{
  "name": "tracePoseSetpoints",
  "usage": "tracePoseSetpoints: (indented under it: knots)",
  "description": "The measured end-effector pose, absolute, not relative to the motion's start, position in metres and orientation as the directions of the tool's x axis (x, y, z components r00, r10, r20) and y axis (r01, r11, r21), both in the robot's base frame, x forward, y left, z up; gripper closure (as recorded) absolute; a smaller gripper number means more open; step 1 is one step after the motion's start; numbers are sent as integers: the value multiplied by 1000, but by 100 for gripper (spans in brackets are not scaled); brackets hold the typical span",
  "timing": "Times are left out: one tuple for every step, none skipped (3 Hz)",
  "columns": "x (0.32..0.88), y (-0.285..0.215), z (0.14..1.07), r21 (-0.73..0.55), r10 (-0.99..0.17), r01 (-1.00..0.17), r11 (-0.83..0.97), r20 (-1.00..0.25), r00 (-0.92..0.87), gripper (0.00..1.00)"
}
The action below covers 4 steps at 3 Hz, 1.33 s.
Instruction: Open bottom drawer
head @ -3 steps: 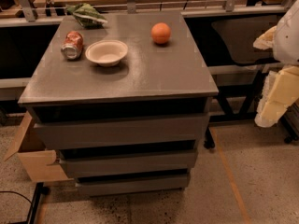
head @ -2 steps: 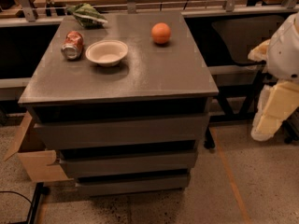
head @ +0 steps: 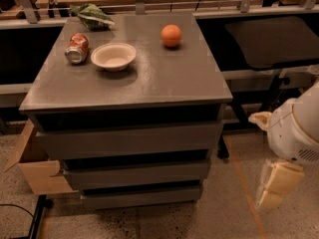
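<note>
The grey cabinet has three flat drawer fronts stacked below its top. The bottom drawer is the narrowest and lowest front, just above the floor, and it looks closed and flush. The mid-sized front and the widest front sit above it. My white arm is at the right edge of the camera view. My cream-coloured gripper hangs below it, right of the cabinet slightly above the cabinet top's height and apart from it.
On the cabinet top are an orange, a white bowl, a crushed can and a green bag. An open cardboard box stands at the cabinet's left. A dark seat stands at the right rear.
My arm and gripper have come down and slightly left along the right edge, to slightly above cabinet-top height. The drawers and the things on top have not moved.
</note>
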<state>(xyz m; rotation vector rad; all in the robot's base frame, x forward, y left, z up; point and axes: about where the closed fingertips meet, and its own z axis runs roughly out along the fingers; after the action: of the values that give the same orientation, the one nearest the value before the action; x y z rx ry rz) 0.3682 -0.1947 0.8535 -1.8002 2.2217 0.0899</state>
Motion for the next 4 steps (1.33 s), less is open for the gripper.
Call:
tracePoseSetpoints:
  knots:
    - [348, -187, 788, -70, -919, -971, 227, -347, -190, 0]
    - [349, -184, 767, -91, -902, -966, 243, -389, -190, 0]
    - [351, -184, 769, -96, -903, -965, 244, -386, -190, 0]
    - [352, -180, 729, -47, -907, -977, 210, -383, -177, 0]
